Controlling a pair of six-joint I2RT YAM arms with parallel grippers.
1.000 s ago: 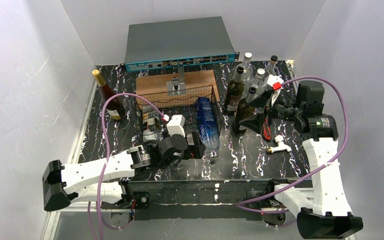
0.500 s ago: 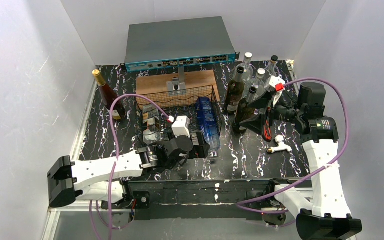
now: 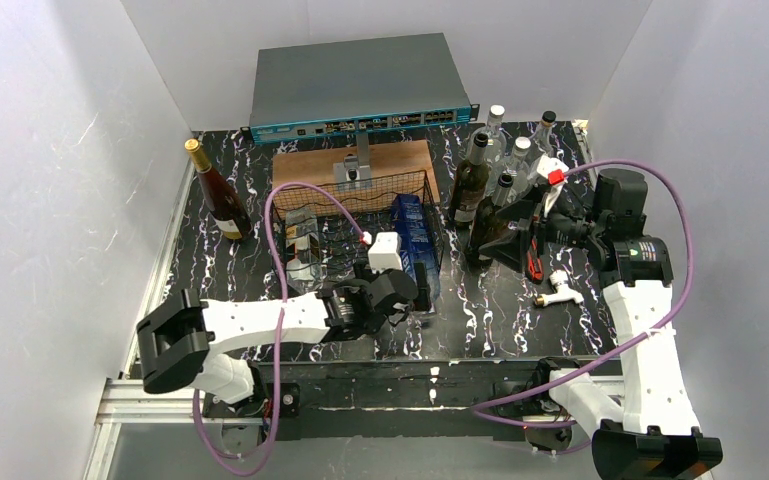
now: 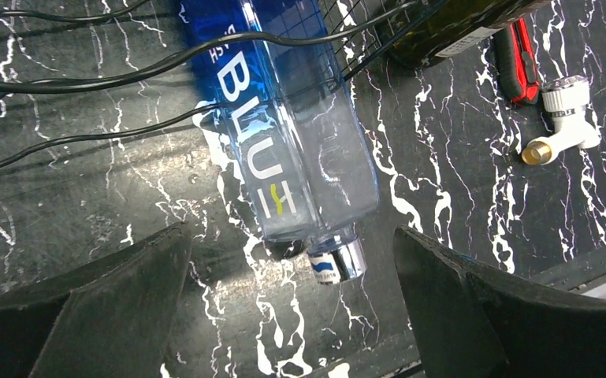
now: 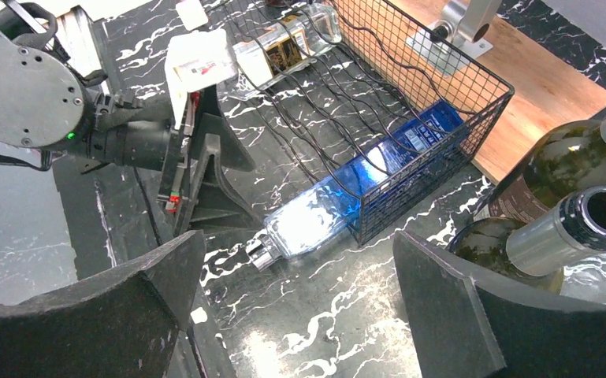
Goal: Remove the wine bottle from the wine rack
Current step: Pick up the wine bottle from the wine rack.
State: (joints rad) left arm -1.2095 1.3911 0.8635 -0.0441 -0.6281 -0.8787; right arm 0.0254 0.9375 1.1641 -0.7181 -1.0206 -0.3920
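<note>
Both of my hands were spread wide and held nothing. My left hand (image 4: pixel 290 232) hung at the near edge of the wine rack (image 3: pixel 355 225), pointed at the capped end of the blue bottle (image 4: pixel 284 134). In my left wrist view its two fingers (image 4: pixel 126 291) stood apart on either side of the bottle's silver cap, and neither touched it.

That blue bottle lay on its side in the rightmost cradle of the black wire rack. The far part of its body was inside the mesh, and the rest of its body, its neck and cap poked out past the near side over the black marbled tabletop (image 3: pixel 480 300). A clear bottle (image 3: pixel 305 245) with a dark label lay in a cradle on the rack's left side. The cradles between the two were bare wire.

My right hand (image 5: pixel 298 236) hovered to the right of the rack, just beside a group of standing bottles (image 3: pixel 470 185), and faced back towards the blue bottle. A wooden board (image 3: pixel 350 165) lay behind the rack. One brown bottle (image 3: pixel 218 195) with a gold cap stood alone near the left wall. A red-handled tool (image 4: pixel 524 59) and a small white fitting (image 4: pixel 559 126) with a brass end lay on the tabletop to the right.
</note>
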